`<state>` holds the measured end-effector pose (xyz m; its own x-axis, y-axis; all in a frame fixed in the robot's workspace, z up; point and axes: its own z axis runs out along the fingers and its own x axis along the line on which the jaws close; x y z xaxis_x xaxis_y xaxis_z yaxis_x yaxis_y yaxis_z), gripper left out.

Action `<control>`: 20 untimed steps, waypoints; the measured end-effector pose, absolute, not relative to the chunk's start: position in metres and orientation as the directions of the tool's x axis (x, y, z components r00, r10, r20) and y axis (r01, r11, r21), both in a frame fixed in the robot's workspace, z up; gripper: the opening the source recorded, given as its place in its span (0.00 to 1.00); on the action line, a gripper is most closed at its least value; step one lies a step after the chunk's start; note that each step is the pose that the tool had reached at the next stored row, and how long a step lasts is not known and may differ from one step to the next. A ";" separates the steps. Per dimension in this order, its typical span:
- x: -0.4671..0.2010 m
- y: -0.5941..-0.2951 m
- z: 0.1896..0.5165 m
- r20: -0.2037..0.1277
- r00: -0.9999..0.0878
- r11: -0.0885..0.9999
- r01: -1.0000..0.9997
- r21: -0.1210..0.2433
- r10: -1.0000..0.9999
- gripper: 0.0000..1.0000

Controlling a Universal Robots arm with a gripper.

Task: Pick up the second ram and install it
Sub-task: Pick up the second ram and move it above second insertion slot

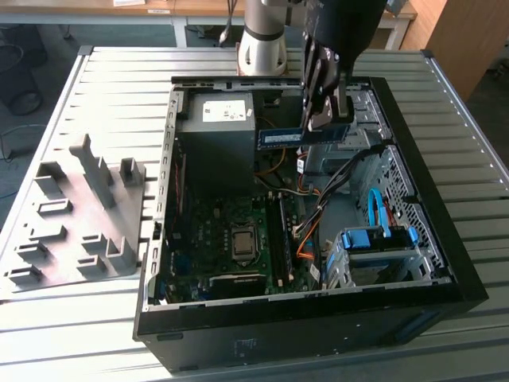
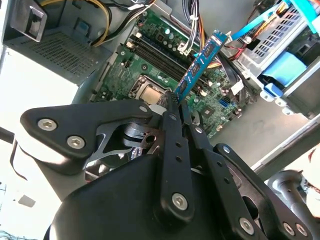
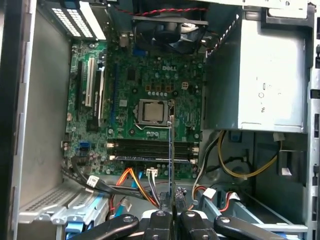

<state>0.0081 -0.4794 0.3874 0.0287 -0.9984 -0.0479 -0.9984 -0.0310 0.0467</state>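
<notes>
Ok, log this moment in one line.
gripper: shut on second ram | where: over open computer case | install: not yet seated

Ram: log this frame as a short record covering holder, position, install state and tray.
holder: hand, shut on ram
position: in the air above the open case, over the motherboard
install state: not seated in the sockets
tray: grey, outside the case, at the exterior view's left
</notes>
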 end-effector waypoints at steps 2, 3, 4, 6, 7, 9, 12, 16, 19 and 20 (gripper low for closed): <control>0.008 -0.479 0.384 -0.048 0.011 -0.014 -0.999 0.047 -0.999 0.14; 0.008 -0.479 0.383 -0.048 -0.003 0.001 -0.999 0.047 -0.999 0.14; 0.008 -0.479 0.381 -0.047 -0.021 0.019 -0.999 0.047 -0.999 0.14; 0.008 -0.479 0.379 -0.048 -0.058 0.056 -0.997 0.047 -0.997 0.14; 0.008 -0.479 0.378 -0.047 -0.072 0.070 -0.996 0.047 -0.996 0.14; 0.008 -0.479 0.378 -0.047 -0.073 0.071 -0.996 0.047 -0.996 0.14; 0.006 -0.480 0.376 -0.047 -0.072 0.070 -0.996 0.047 -0.996 0.14; 0.005 -0.480 0.372 -0.047 -0.072 0.070 -0.996 0.047 -0.996 0.14; 0.005 -0.480 0.369 -0.047 -0.072 0.070 -0.996 0.047 -0.996 0.14; 0.005 -0.480 0.369 -0.047 -0.072 0.070 -0.996 0.047 -0.996 0.14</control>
<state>0.0053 -0.4796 0.3688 -0.0724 -0.9963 -0.0468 -0.9964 0.0702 0.0467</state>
